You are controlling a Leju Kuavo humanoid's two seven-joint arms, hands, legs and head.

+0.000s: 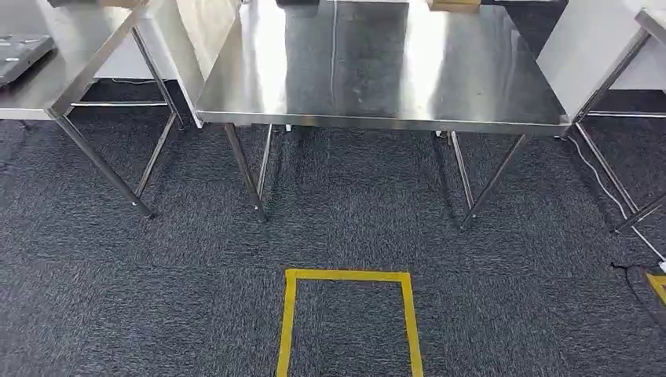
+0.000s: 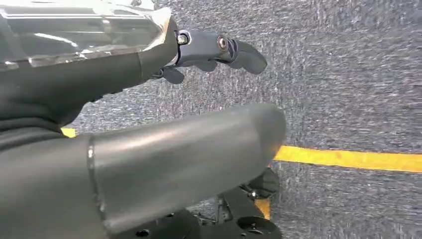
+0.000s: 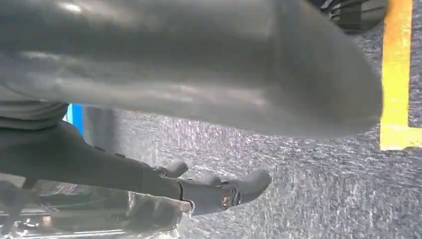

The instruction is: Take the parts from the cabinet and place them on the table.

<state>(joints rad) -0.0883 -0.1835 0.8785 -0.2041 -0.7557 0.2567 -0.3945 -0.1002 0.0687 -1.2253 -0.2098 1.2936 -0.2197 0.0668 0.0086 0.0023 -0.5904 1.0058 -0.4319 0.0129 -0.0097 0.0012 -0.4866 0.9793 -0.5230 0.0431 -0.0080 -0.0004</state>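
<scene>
Dark grey carpet (image 1: 157, 298) covers the floor; on it stands a broad steel table (image 1: 377, 71), its top shiny and its thin legs splayed; a brown box (image 1: 454, 5) sits at its far edge, cut off by the frame. A second steel table (image 1: 71, 63) stands just beside it to the left, with a dark flat object (image 1: 20, 55) on it; a third table (image 1: 597, 47) stands to the right, and a pale cable (image 1: 597, 177) trails over the carpet below it. A square of yellow tape (image 1: 290, 314) is laid on the carpet in front of the middle table, well short of its legs.

The left hand (image 2: 99, 79) hangs over the carpet near a strip of the tape; its dark fingers (image 2: 219, 47) are open and hold nothing, with the thick thumb (image 2: 189, 154) apart from them. The right hand (image 3: 99, 164) also hangs above the carpet beside a corner of the tape; its fingers (image 3: 234, 191) are open and hold nothing. Both hands are empty; the clear wrapping is on the hands themselves.
</scene>
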